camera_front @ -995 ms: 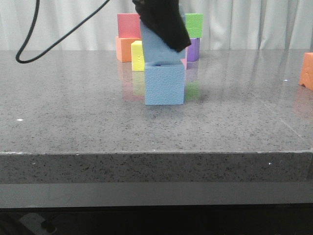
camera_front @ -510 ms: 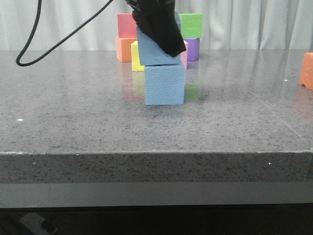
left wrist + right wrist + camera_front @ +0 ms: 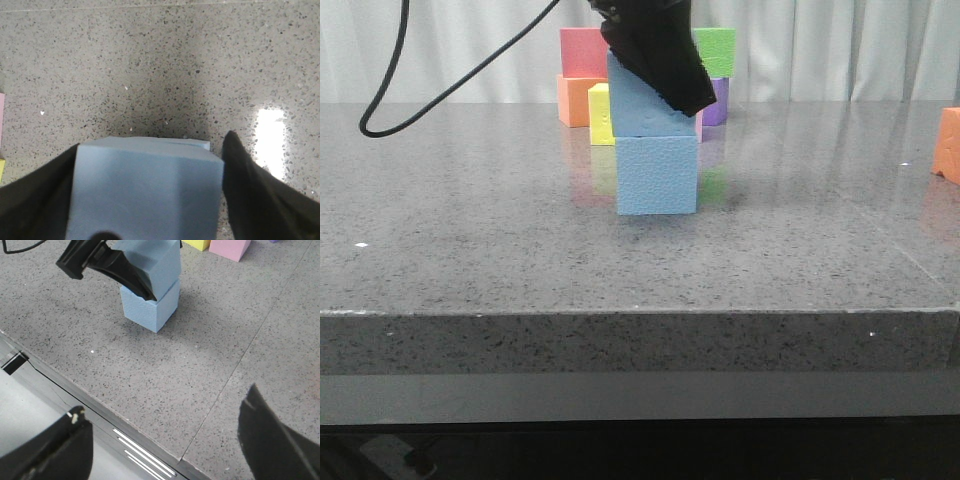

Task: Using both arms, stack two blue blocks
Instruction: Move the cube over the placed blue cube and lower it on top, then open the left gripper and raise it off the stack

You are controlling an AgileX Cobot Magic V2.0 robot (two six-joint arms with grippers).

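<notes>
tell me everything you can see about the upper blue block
The upper blue block is a pale sky-blue foam cube with a pebbled surface, similar in size to the lower blue block it rests on. It sits shifted slightly left of the lower one, so their sides do not line up. The left gripper is opening around it from above, black fingers at two opposite sides. The stack stands on the grey speckled table, in front of other coloured cubes.
</notes>
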